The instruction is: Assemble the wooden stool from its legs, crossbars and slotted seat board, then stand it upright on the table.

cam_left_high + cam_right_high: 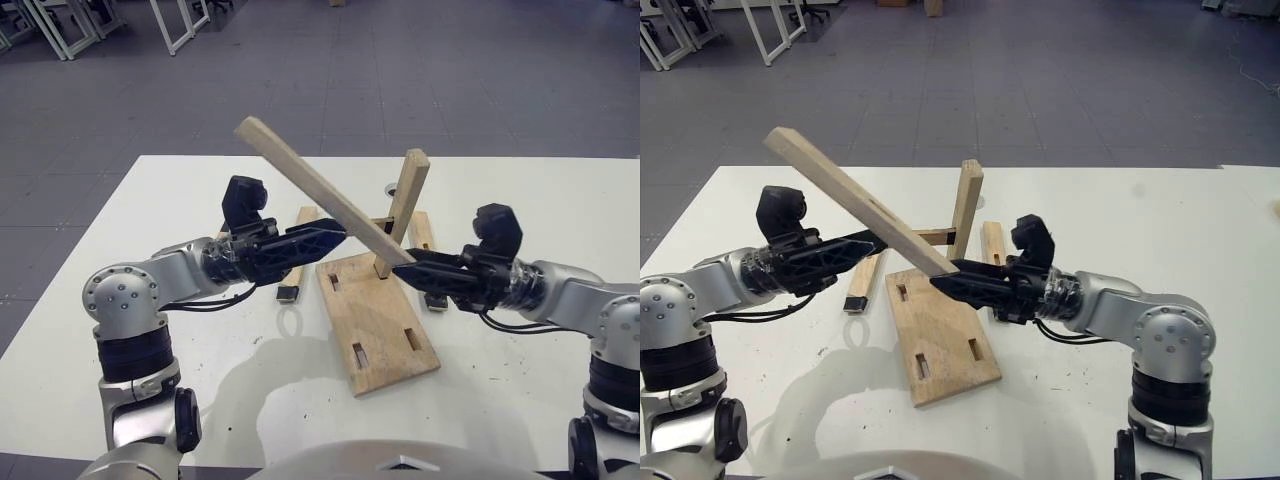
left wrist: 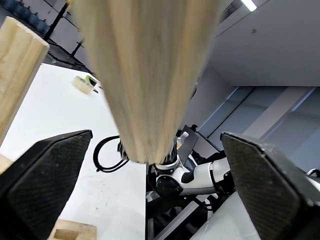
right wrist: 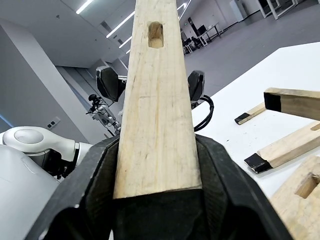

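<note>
Pale leg [image 1: 300, 170] slants up-left (one mortise visible); right jaws clamp its lower end, left jaws gape around its middle, forearms angled inward.

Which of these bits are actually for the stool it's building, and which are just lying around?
For the stool: held leg in the right claw; slotted seat board; upright leg on it; left loose piece; right loose piece.
Lying about: tape roll.

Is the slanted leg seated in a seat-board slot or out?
Out. The leg slants in the air over the seat board, its lower end clamped in the right hand.
</note>
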Robot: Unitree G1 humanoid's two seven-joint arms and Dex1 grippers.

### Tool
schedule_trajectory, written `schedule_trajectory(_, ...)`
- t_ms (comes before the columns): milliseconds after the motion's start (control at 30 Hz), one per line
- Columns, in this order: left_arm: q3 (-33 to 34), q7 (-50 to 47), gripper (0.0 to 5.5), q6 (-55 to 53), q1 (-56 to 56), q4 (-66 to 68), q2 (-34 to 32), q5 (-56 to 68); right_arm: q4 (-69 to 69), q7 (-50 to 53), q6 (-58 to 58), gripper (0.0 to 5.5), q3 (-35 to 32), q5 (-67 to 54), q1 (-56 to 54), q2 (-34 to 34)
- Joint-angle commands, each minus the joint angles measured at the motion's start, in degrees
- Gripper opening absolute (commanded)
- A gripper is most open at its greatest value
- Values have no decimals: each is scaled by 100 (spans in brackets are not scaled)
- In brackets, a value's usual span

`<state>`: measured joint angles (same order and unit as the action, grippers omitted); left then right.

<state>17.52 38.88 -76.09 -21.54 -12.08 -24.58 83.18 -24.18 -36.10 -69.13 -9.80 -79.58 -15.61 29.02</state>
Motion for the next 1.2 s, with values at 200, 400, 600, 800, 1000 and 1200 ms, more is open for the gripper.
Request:
schedule_trajectory(200,-331,-541,445,168,12,81,-74,604,-183,-78,327,203,529,299,3,69)
schedule_trajectory(400,-298,-1079,346,598,-121,389,7,1132,-193,-134,419,203,661,360,21,185)
schedule_trajectory(600,-488,-1246,238,762,-3,271,-110,1475,-206,-98,507,202,746,341,51,237)
schedule_trajectory(800,-552,-1171,235,808,74,229,-176,1552,-217,110,773,202,646,510,65,106)
schedule_trajectory(1000,-390,-954,227,1114,191,196,-295,1340,-162,216,691,317,244,163,121,435)
schedule_trajectory(1200,320,-523,207,1338,553,219,-994,940,-689,69,634,342,-522,294,817,1535)
